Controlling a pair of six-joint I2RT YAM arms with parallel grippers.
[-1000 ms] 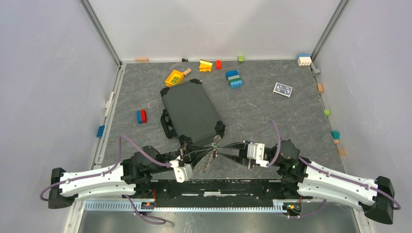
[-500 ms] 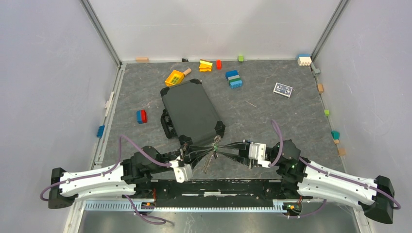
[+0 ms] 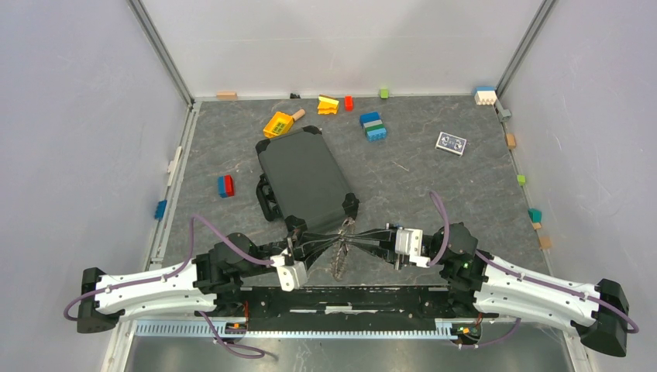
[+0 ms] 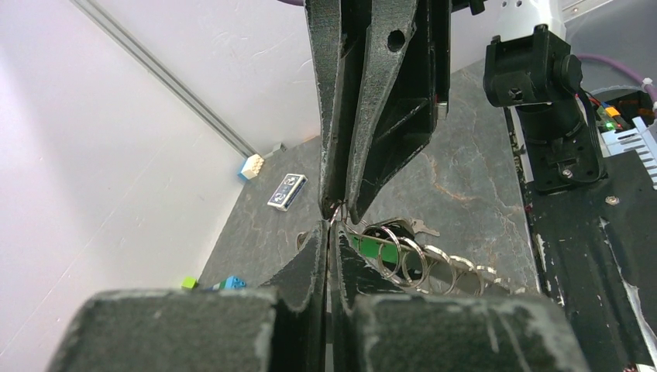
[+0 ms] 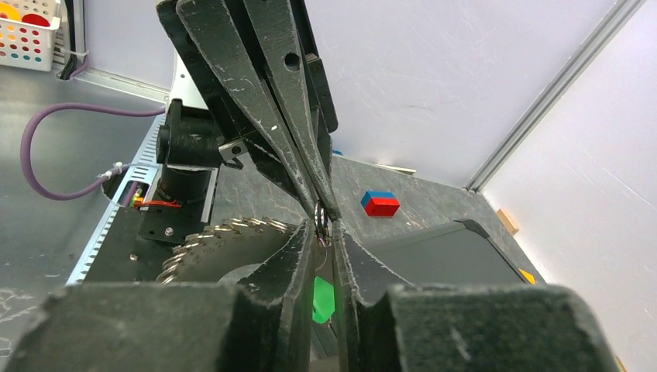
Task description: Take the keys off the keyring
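Near edge of table (image 3: 434, 194), centre: left gripper (image 3: 334, 238) clamped on keyring (image 5: 320, 219), right gripper (image 3: 350, 236) narrowed onto it opposite. Keys (image 3: 338, 262) dangle below. Best approach: left anchors ring, right slides one key toward the split.

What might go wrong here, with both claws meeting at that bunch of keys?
Both the left claw and right claw pinch the thin keyring at almost one spot, so it may slip free and drop the keys. Their fingertips nearly touch and might jam each other.
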